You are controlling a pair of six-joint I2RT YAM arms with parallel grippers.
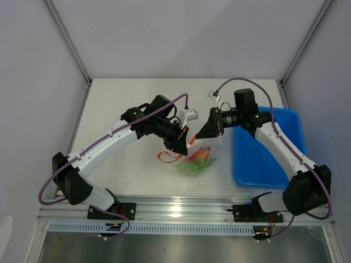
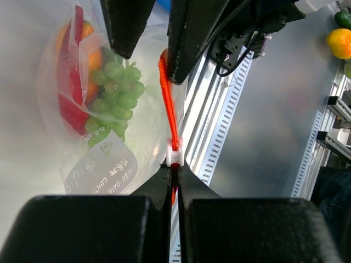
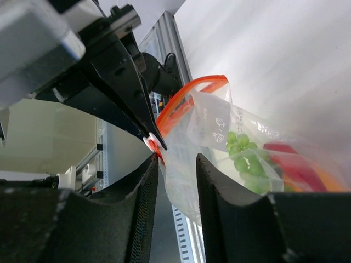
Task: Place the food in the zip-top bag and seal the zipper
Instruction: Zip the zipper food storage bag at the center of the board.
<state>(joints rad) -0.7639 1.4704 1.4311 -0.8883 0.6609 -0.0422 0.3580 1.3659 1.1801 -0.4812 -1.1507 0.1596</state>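
Note:
The clear zip-top bag (image 1: 198, 162) hangs over the table's middle with the food inside. In the left wrist view I see green grapes (image 2: 116, 93), a red pepper piece (image 2: 71, 109) and an orange piece (image 2: 94, 57) in it. My left gripper (image 1: 184, 144) is shut on the orange-red zipper (image 2: 169, 112), just behind its white slider (image 2: 174, 156). My right gripper (image 1: 207, 131) is open; its fingers (image 3: 147, 192) straddle the bag's top corner beside the slider (image 3: 151, 143). The zipper (image 3: 189, 98) loops up past the left gripper's tips. Grapes (image 3: 241, 154) show through the plastic.
A blue plastic tray (image 1: 274, 159) lies on the table's right, under the right arm. An aluminium rail (image 1: 186, 207) runs along the near edge. Grey walls close the back and sides. Loose toy fruit (image 2: 340, 43) sits off the table.

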